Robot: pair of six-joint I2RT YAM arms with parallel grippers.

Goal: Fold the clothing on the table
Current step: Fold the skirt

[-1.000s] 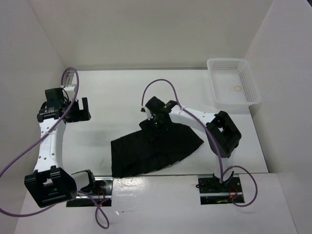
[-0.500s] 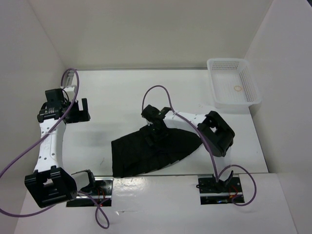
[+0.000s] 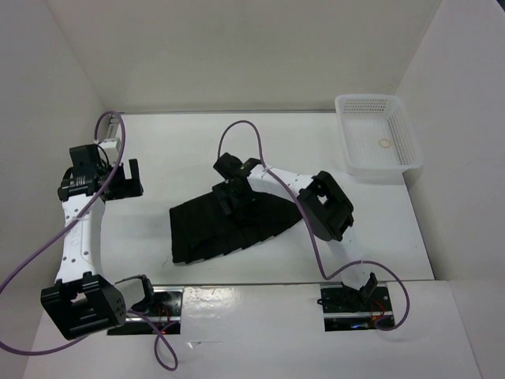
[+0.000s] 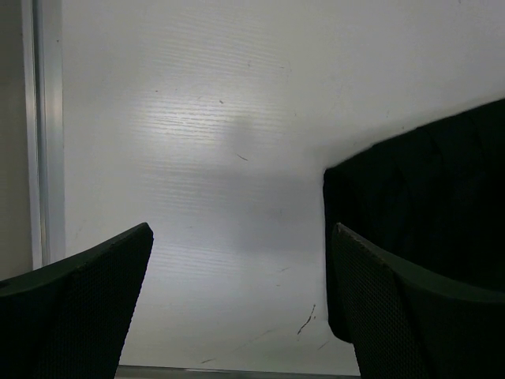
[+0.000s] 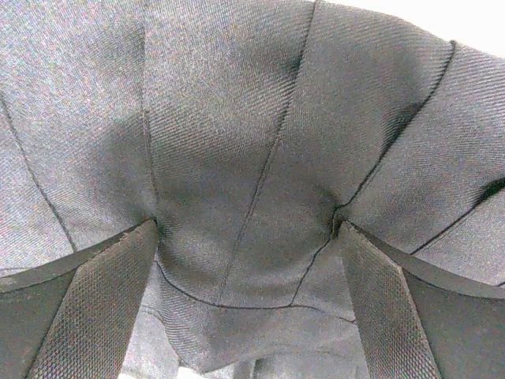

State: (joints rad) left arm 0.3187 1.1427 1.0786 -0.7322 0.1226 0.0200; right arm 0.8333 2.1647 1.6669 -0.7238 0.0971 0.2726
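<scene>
The clothing [image 3: 207, 230], a black pleated skirt, lies flat on the white table [image 3: 181, 150], left of centre. My right gripper [image 3: 234, 202] stands open, and both fingertips press down into the skirt's far edge. In the right wrist view the grey-black pleats [image 5: 237, 134] fill the frame, and fabric bulges up between the right gripper's [image 5: 248, 229] spread fingers. My left gripper [image 3: 126, 178] hangs open over bare table at the far left, apart from the skirt. In the left wrist view a skirt corner [image 4: 426, 197] shows to the right of that gripper [image 4: 241, 237].
A white mesh basket [image 3: 398, 126] sits at the back right corner with a small round thing [image 3: 384, 144] inside. White walls close in the table on three sides. A metal strip [image 4: 39, 134] runs along the table's left edge. Purple cables loop over both arms.
My right arm has slid left with its open fingers pressed on the skirt. The skirt has moved left along with it. The left arm has barely shifted.
</scene>
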